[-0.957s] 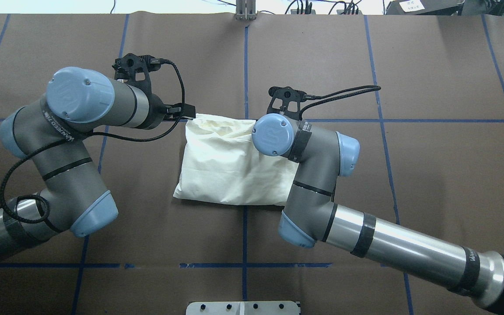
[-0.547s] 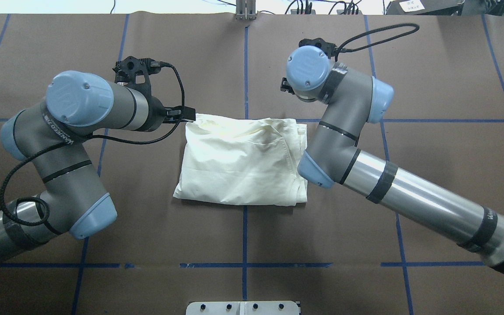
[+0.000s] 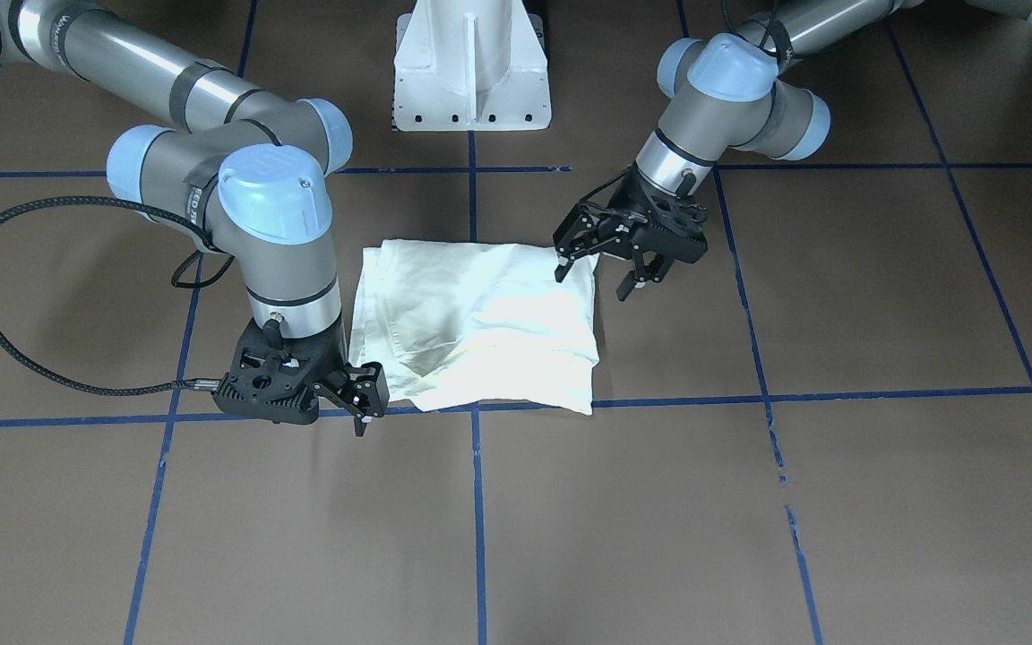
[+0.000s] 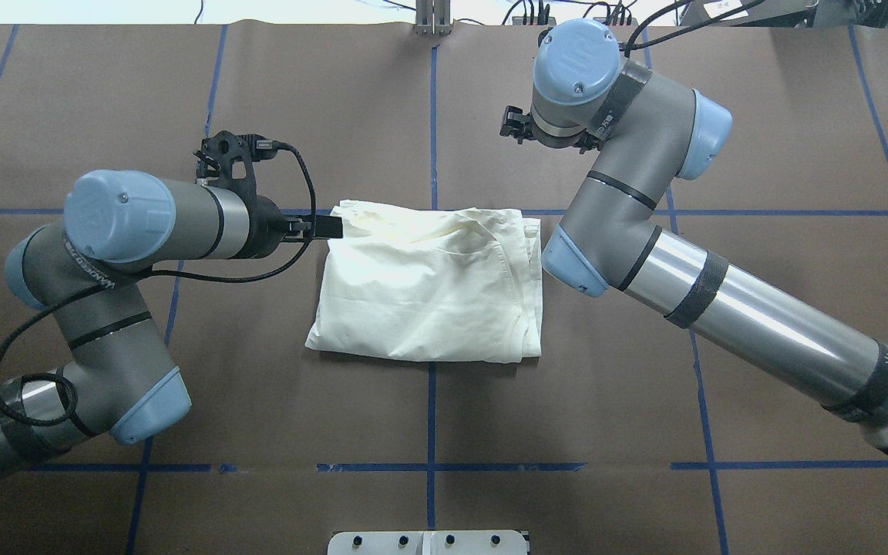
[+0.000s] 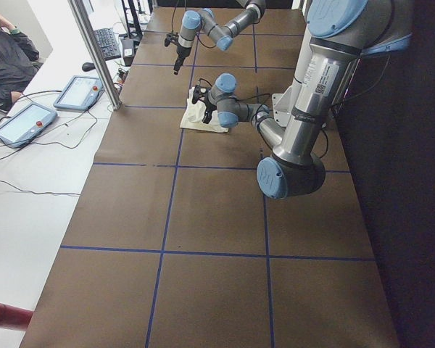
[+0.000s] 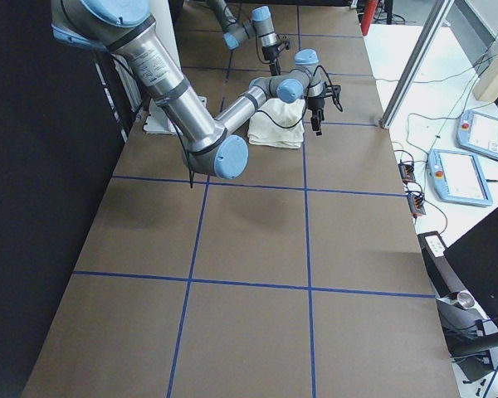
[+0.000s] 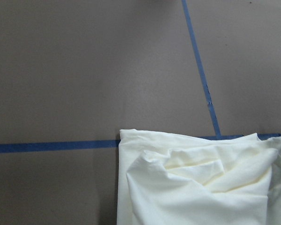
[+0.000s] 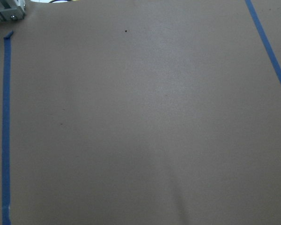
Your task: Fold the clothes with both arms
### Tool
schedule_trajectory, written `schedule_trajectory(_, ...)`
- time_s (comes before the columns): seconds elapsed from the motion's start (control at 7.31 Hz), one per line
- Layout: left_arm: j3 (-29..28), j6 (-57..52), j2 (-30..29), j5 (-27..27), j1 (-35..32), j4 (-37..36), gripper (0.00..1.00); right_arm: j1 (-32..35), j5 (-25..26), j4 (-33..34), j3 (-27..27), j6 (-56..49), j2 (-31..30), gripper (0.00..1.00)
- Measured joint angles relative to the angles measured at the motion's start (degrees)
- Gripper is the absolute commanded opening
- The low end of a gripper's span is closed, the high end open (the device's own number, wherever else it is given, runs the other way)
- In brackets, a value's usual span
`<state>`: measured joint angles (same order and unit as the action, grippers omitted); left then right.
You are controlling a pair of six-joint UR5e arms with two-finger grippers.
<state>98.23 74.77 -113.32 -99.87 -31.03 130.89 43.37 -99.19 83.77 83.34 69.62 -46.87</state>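
Observation:
A cream cloth (image 4: 421, 285) lies folded into a rough rectangle at the middle of the brown table; it also shows in the front view (image 3: 480, 322). My left gripper (image 4: 328, 226) hovers at the cloth's far-left corner, open and empty in the front view (image 3: 594, 279). The left wrist view shows that corner of the cloth (image 7: 196, 187) below it. My right gripper (image 3: 364, 399) is off the cloth's far-right corner, its fingers spread and empty. In the overhead view the right gripper (image 4: 519, 127) is mostly hidden under its wrist. The right wrist view shows only bare table.
Blue tape lines (image 4: 430, 116) grid the brown table. The white pedestal base (image 3: 471, 63) stands at the robot's edge. Off the table's far side are tablets (image 5: 25, 119), cables and a seated person (image 5: 7, 58).
My right arm has lifted off the cloth's right part and swung to the far right, uncovering the cloth's right edge. My left arm has shifted slightly and stays at the far-left corner.

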Motion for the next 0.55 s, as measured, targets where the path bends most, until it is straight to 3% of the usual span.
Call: schedule_trajectory(0.55, -1.91, 16.0, -0.76, 2.67, 5.04, 1.5, 1.0, 0.0, -0.28, -0.1, 1.39, -0.02, -1.06, 1.0)
